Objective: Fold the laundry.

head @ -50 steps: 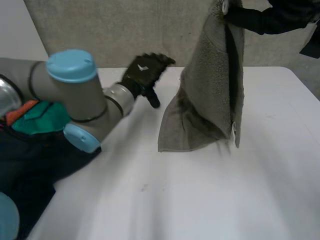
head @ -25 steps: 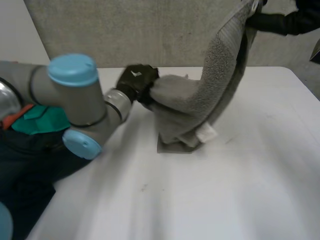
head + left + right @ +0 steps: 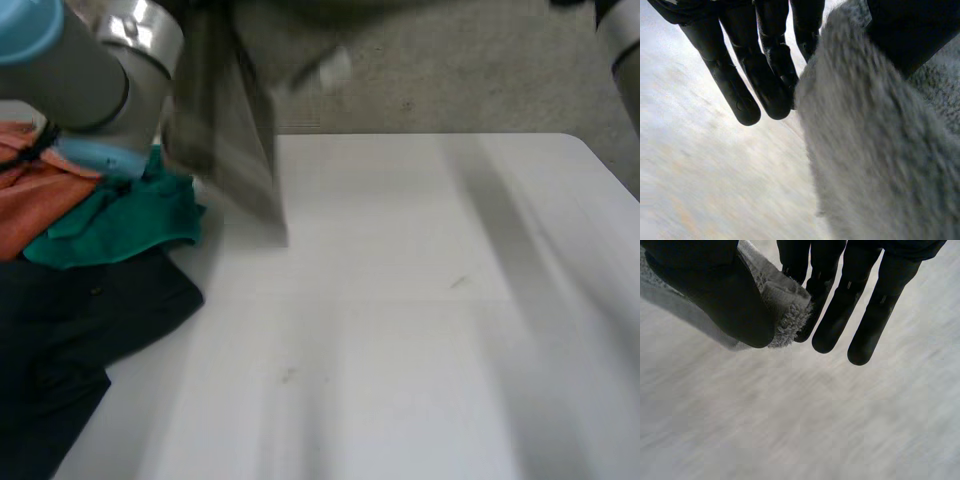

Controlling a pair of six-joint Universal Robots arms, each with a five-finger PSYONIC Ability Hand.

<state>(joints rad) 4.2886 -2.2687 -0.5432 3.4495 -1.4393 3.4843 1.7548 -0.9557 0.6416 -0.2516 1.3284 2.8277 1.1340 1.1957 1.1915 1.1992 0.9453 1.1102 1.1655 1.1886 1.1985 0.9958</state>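
While the left hand and right hand each pinch the grey towel between thumb and fingers, it hangs upper left in the head view; a taut, level top edge would likely fold cleanest.

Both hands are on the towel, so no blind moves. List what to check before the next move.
1. Left hand grip on the grey towel: pinched between thumb and fingers, ok.
2. Right hand grip: towel hem pinched between thumb and finger, ok.
3. Towel's lower end off the table: cannot tell.
4. Towel spread between hands: cannot tell.
5. Towel apart from green cloth: hangs right beside it, not ok.
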